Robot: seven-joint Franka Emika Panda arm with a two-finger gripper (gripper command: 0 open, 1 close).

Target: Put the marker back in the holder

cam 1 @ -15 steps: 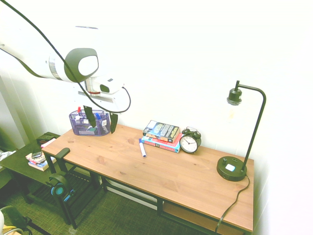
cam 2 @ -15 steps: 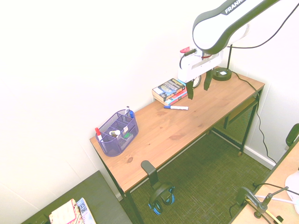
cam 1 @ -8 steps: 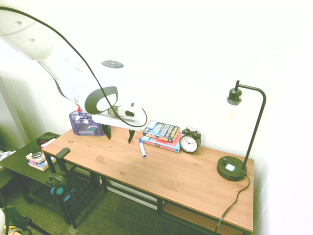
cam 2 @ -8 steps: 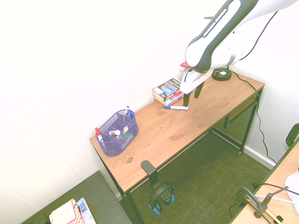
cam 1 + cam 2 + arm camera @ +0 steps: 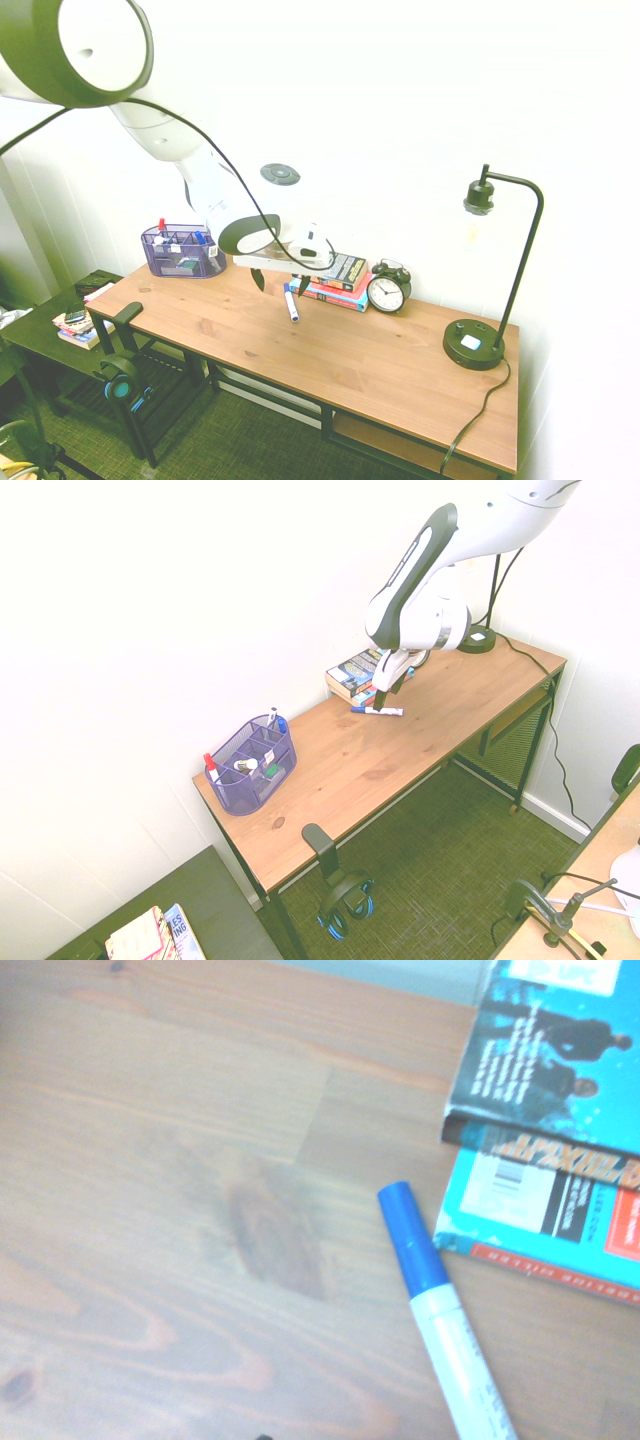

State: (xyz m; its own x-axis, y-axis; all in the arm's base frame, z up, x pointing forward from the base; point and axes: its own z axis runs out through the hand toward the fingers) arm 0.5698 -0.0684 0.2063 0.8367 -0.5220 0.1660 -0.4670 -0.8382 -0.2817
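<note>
The marker (image 5: 291, 304) lies flat on the wooden desk (image 5: 350, 365), white barrel with a blue cap, just in front of the book stack (image 5: 335, 275). In the second exterior view the marker (image 5: 377, 710) sits right below my gripper (image 5: 387, 692). My gripper (image 5: 279, 284) hangs low over the marker's capped end, open, with nothing between its fingers. The wrist view shows the marker (image 5: 440, 1305) close up beside the books (image 5: 560, 1160). The purple mesh holder (image 5: 183, 252) stands at the desk's far left end, apart from the arm, and holds upright pens (image 5: 252, 765).
An alarm clock (image 5: 386, 290) stands right of the books. A black desk lamp (image 5: 475, 345) occupies the right end. Headphones (image 5: 120, 382) hang at the desk's left end beside a low side table (image 5: 40, 340) with books.
The arm has moved down and across to just over the marker by the books. The fingers have stayed open. Nothing on the desk has moved.
</note>
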